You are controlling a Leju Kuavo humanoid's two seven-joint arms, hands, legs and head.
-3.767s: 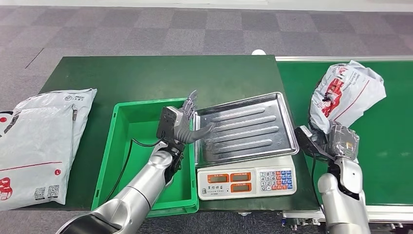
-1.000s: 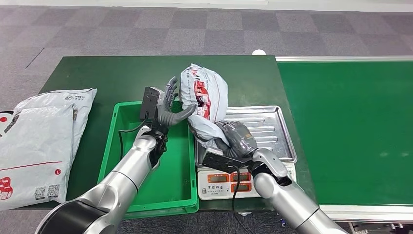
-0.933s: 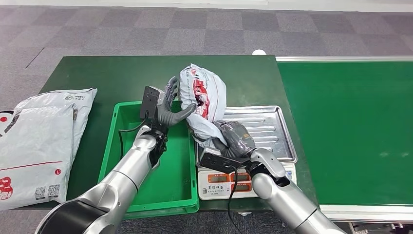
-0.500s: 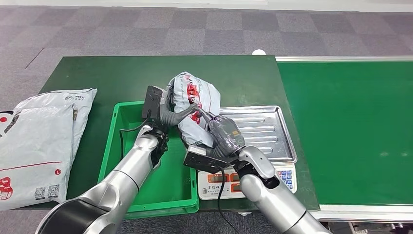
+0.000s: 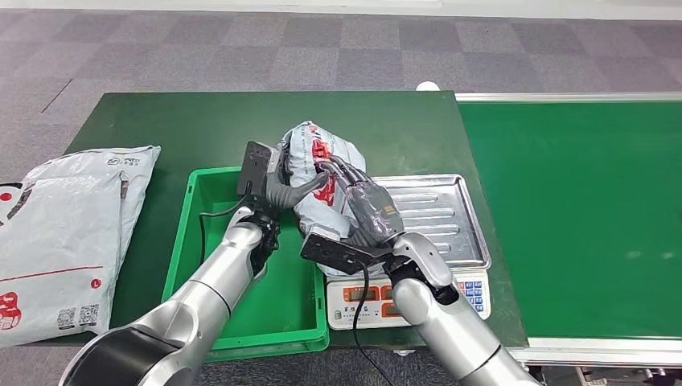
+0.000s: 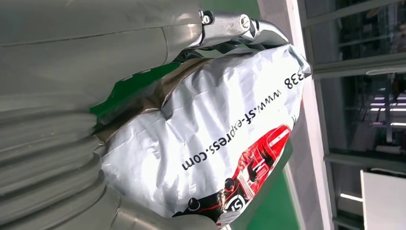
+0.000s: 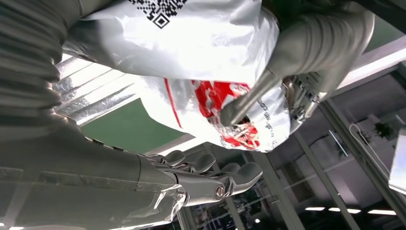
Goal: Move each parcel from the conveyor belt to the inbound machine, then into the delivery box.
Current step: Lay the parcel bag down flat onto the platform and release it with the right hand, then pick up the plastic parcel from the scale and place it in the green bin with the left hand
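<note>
Both of my hands are on one parcel (image 5: 315,178), a crumpled grey mailer with red print, held above the seam between the green bin (image 5: 211,265) and the scale tray (image 5: 438,215). My left hand (image 5: 277,183) cups it from the bin side, thumb hooked across the front of the bag; left wrist view shows the plastic pressed against my palm with web-address lettering running along it. My right hand (image 5: 366,211) grips the parcel from the tray side, fingers laid over its top and red logo; right wrist view shows the bag bulging against that palm, a QR label near the wrist end. The parcel's lower end hangs near the tray's left edge; I cannot tell whether it touches the metal. My right forearm (image 5: 434,318) crosses over the scale's display panel (image 5: 406,296) and hides part of the keypad, its cable dangling in front. Conveyor belt (image 5: 579,209) lies to the right, well apart from the parcel. Two flat grey mailers (image 5: 68,233) rest at the table's left edge, overlapping, beside the bin. Dark green tabletop (image 5: 241,125) behind; grey carpet tiles (image 5: 241,48) beyond.
</note>
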